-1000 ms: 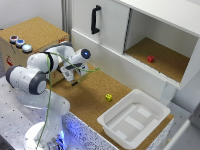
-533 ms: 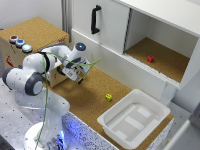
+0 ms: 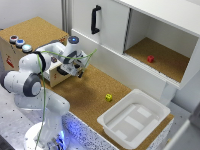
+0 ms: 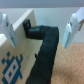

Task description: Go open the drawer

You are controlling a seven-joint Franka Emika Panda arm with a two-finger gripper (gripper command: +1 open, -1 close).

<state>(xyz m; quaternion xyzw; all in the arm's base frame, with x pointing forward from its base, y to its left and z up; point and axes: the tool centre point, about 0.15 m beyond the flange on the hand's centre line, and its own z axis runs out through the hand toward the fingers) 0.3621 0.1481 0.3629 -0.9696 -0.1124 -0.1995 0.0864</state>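
The drawer (image 3: 58, 76) is set in the front of a wooden box (image 3: 31, 36) at the exterior view's left. In the wrist view its face (image 4: 15, 57) shows light wood with a blue pixel figure and a black handle (image 4: 48, 36) sticking out. My gripper (image 3: 78, 71) is right at that front. In the wrist view the gripper (image 4: 40, 29) is open, with one white finger (image 4: 5, 27) on each side of the handle and clear gaps between the fingers and the handle.
Coloured buttons (image 3: 19, 43) sit on top of the box. A white cabinet behind has a door with a black handle (image 3: 95, 19) and an open compartment holding a red cube (image 3: 150, 59). A yellow cube (image 3: 108, 97) and a white tub (image 3: 119, 131) lie on the cork surface.
The gripper has shifted only slightly at the box front. Its fingers stay open around the handle.
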